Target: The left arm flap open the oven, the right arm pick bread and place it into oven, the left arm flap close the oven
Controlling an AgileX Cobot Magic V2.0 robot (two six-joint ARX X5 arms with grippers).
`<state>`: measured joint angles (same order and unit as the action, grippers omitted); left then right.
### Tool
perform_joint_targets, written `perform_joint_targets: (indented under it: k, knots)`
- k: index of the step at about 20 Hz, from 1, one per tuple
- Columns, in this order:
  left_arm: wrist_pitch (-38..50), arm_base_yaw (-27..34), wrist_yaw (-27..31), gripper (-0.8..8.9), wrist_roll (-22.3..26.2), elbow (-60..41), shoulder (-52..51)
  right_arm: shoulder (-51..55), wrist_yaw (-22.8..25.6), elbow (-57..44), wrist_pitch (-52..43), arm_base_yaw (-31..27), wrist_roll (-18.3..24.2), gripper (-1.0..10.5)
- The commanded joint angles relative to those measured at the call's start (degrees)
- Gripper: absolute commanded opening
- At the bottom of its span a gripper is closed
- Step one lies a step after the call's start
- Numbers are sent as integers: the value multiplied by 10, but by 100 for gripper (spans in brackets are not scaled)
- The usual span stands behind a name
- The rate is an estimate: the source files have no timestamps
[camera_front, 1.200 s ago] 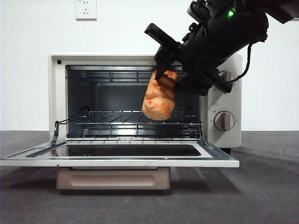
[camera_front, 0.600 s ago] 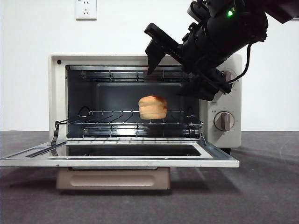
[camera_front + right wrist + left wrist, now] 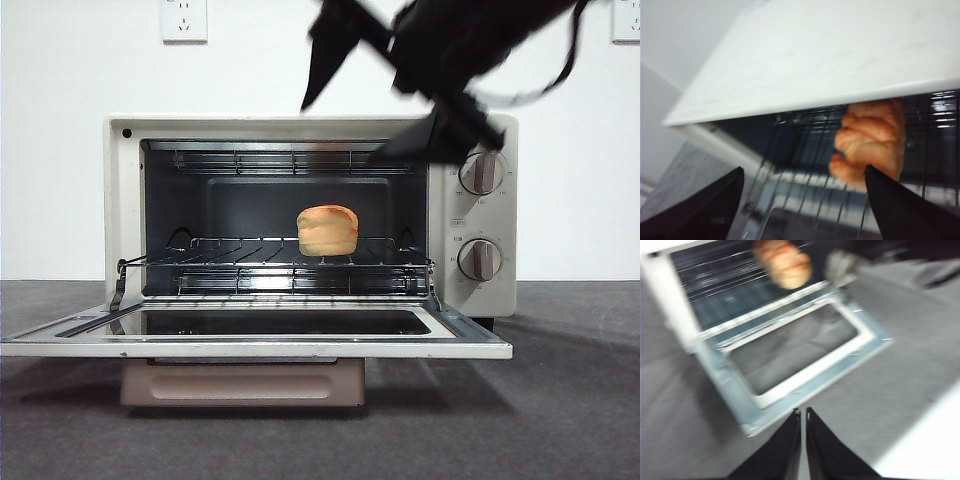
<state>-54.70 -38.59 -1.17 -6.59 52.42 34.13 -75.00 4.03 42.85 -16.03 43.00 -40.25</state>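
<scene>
The bread (image 3: 327, 230), a small golden loaf, stands upright on the wire rack inside the cream oven (image 3: 122, 200), right of the middle. The oven door (image 3: 250, 347) lies flapped down flat. My right gripper (image 3: 340, 133) hangs open and empty, blurred, over the oven's top front edge above the bread. In the right wrist view its jaws (image 3: 802, 172) are spread wide, with the bread (image 3: 872, 145) on the rack under the oven top (image 3: 840, 60). My left gripper (image 3: 803, 414) is shut, empty, in front of the door (image 3: 867, 340); the bread (image 3: 785, 262) shows beyond.
Two round knobs (image 3: 480, 172) sit on the oven's right panel. The taupe handle (image 3: 240, 382) hangs under the lowered door, near the grey table (image 3: 570, 400). A wall socket (image 3: 183, 20) is high behind the oven.
The right gripper let go of the bread, which now stands on the rack. The open gripper has since risen out of the oven mouth to above its top edge.
</scene>
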Motion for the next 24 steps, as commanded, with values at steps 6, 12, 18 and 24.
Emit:
perform_joint_targets:
  k: [6, 12, 18, 24]
  knots:
    - [24, 77, -33, 14, -14, 7, 149, 243, -43, 7, 312, 25, 71, 387]
    - [82, 248, -236, 14, -35, -14, 236, 427, -54, 13, 524, 25, 83, 387]
    - [189, 345, -308, 14, -113, -148, 269, 471, 10, 121, 774, 25, 101, 386]
    - [227, 376, -306, 14, -153, -223, 319, 471, 17, 195, 817, 25, 145, 386]
